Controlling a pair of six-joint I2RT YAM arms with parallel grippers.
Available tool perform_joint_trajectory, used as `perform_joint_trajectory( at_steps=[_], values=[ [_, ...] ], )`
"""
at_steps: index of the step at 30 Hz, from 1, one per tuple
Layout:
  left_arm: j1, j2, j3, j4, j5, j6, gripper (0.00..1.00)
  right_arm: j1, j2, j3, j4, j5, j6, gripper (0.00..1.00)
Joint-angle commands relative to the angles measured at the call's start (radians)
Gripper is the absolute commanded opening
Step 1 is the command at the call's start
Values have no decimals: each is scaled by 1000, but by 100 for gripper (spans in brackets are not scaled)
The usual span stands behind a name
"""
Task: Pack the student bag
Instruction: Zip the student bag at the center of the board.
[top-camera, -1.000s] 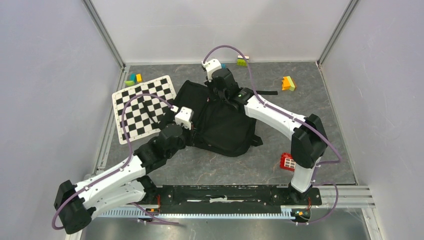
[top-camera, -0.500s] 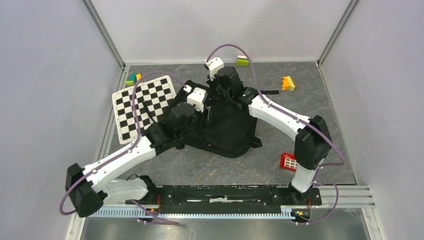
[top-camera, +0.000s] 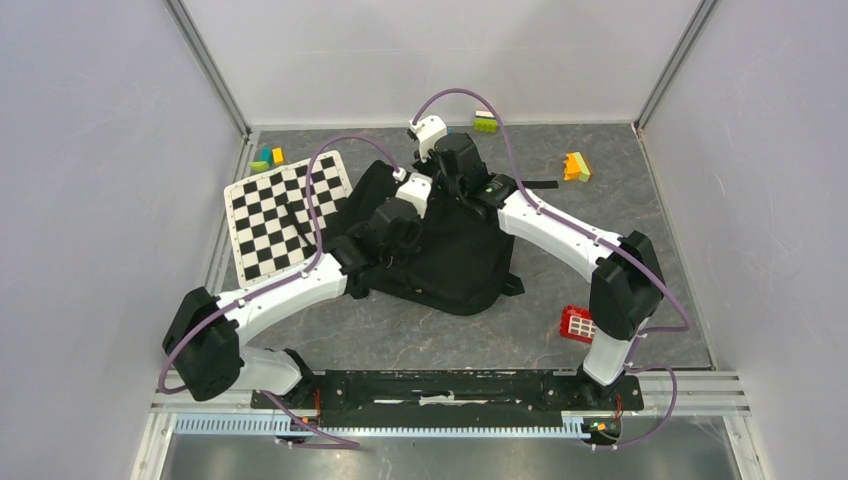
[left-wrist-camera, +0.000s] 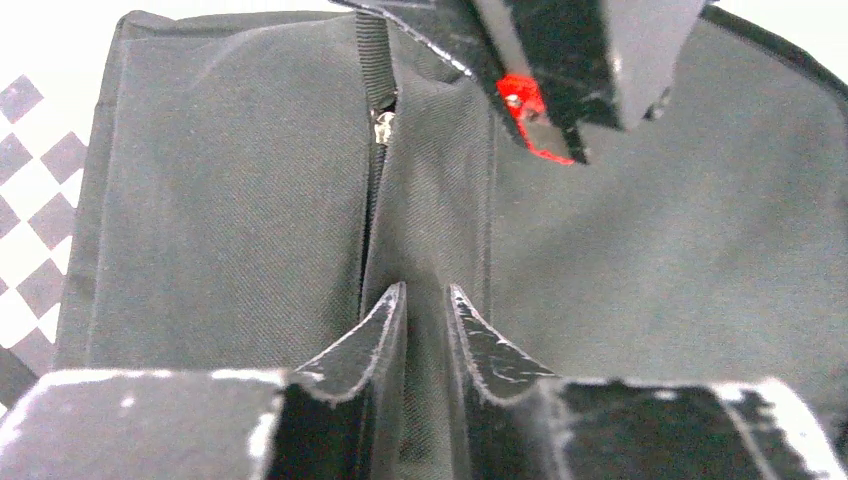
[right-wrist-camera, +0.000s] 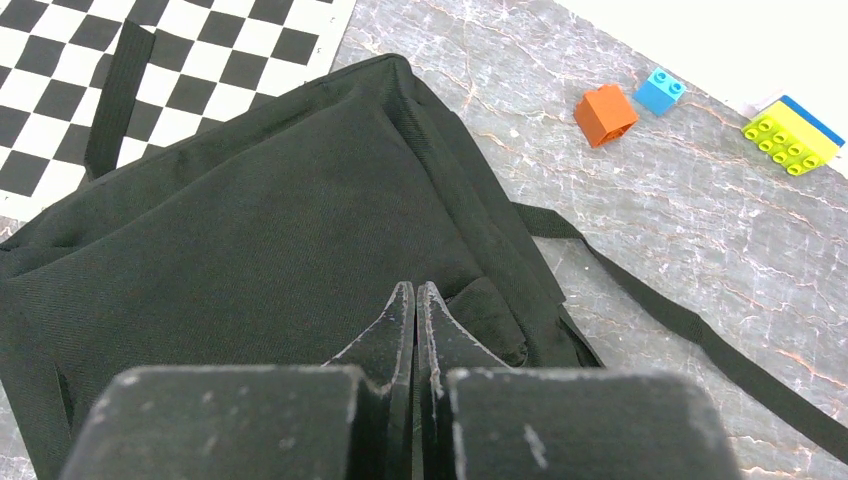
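The student bag (top-camera: 455, 260) lies flat mid-table, its left corner on a checkered mat. My left gripper (top-camera: 422, 207) sits low on the bag's upper middle. In the left wrist view its jaws (left-wrist-camera: 427, 290) stand a narrow gap apart with a raised ridge of bag fabric (left-wrist-camera: 430, 210) between them. A closed zipper with its metal pull (left-wrist-camera: 381, 127) runs just left of that ridge. My right gripper (top-camera: 442, 188) hovers just beyond, at the bag's top edge. The right wrist view shows its jaws (right-wrist-camera: 415, 288) shut, tips against the fabric; whether they pinch any does not show.
The checkered mat (top-camera: 285, 215) lies left of the bag, with small bricks (top-camera: 266, 157) behind it. A red brick (top-camera: 574, 324) sits front right, an orange-yellow one (top-camera: 575, 167) back right, a green one (top-camera: 485, 122) by the back wall. A long strap (right-wrist-camera: 690, 325) trails across the floor.
My left arm swung from the bag's left edge up and right onto the bag, close to the right gripper. Its jaws opened on the way, then narrowed. The right arm barely moved.
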Motion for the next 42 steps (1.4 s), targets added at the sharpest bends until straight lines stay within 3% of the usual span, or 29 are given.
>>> perform_joint_trajectory(
  at_steps=[1,4,5,18,25,26,27,28,31,33,37,42],
  values=[
    [4,-30,-39,95,-82,57,19,-6,-57,27,41,-3,-16,0],
    [4,-43,-53,92,-42,66,3,-7,-51,32,41,-2,-17,0],
    [4,-49,-62,93,-20,72,2,-7,-49,33,42,2,-19,0],
    [4,-240,-140,-66,147,53,2,-9,-10,64,131,184,-54,0],
    [4,-318,-136,-127,164,4,2,-8,40,122,121,155,-53,0],
    [4,-314,-115,-139,166,-6,6,-8,40,120,122,144,-53,0],
    [5,-302,-94,-152,162,-15,19,-8,37,117,124,133,-52,0],
    [6,-285,-64,-166,155,-28,39,-8,35,112,124,125,-48,0],
    [18,-200,29,-196,137,-48,49,-8,25,96,123,109,-40,0],
    [35,-149,74,-193,108,-57,62,-7,20,87,120,104,-37,0],
    [85,-58,116,-121,136,-49,70,-8,19,80,110,90,-36,0],
    [121,52,155,-107,182,-33,65,-8,24,84,97,85,-37,0]
  ],
)
